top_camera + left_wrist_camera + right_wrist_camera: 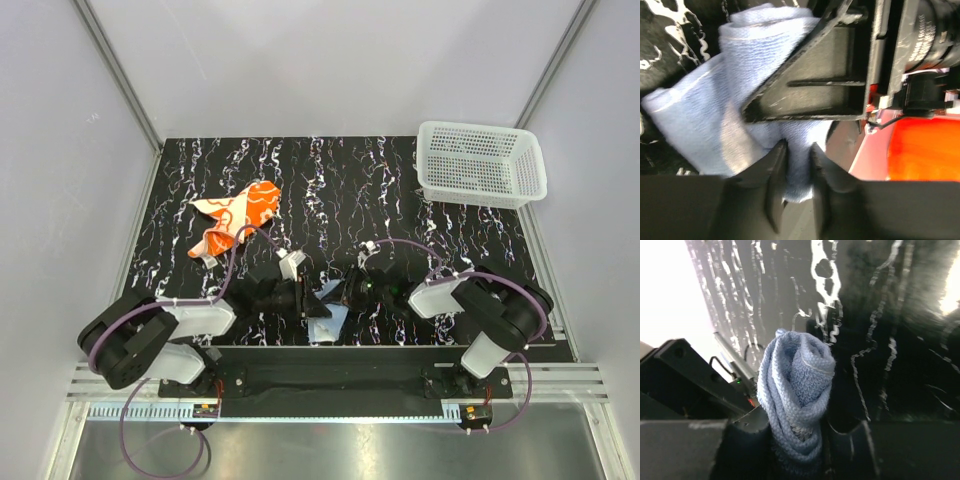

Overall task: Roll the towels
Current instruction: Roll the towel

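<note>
A black table top (450, 200) veined with white fills the middle of a pale booth. Behind the table rises a plain white back wall (330, 60), and white side walls (50, 180) close in left and right of it. Slanting aluminium posts (115, 70) meet the table's far corners. An aluminium rail (330, 385) runs along the table's near edge, with dull grey flooring (330, 445) below that. The light is soft and even.

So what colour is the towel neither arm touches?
Orange towel with white swirls; top view.
</note>
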Robot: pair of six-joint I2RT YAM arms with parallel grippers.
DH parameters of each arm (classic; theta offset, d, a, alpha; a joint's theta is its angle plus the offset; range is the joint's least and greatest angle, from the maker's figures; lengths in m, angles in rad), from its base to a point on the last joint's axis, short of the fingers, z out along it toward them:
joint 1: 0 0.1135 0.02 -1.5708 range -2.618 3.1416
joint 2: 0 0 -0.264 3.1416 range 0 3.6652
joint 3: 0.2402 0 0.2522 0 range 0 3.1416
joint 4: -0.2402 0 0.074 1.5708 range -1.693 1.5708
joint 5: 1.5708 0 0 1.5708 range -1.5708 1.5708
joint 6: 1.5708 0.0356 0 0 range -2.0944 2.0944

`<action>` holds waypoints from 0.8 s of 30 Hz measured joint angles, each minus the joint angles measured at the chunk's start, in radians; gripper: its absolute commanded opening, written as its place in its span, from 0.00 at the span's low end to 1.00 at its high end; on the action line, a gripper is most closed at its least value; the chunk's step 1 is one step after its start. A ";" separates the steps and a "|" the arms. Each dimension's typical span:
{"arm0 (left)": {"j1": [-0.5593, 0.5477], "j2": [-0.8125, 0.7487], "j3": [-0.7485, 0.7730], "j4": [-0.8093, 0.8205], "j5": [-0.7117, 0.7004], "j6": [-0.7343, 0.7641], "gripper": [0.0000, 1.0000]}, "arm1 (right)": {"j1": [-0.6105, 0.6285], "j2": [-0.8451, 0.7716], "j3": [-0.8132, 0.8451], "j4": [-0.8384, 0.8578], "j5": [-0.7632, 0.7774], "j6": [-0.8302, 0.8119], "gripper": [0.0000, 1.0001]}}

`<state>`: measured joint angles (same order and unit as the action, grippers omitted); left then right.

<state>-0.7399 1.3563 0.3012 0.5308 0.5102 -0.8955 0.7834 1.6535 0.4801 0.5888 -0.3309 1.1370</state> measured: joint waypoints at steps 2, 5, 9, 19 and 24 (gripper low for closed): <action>-0.002 -0.010 0.008 -0.041 -0.011 0.024 0.57 | 0.000 -0.019 0.000 -0.040 0.016 -0.006 0.12; -0.004 -0.043 0.014 -0.130 -0.051 0.055 0.75 | 0.000 -0.045 0.000 -0.084 0.031 -0.020 0.11; -0.005 -0.082 0.020 -0.219 -0.111 0.071 0.85 | 0.000 -0.057 0.000 -0.115 0.037 -0.034 0.07; -0.059 -0.129 0.080 -0.396 -0.303 0.082 0.80 | 0.000 -0.086 0.019 -0.222 0.071 -0.072 0.00; -0.227 -0.228 0.210 -0.632 -0.557 0.149 0.81 | 0.005 -0.120 0.146 -0.482 0.131 -0.125 0.00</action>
<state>-0.9672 1.1282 0.5114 -0.1009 -0.0467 -0.7464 0.7879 1.5333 0.6258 0.1066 -0.1997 1.0122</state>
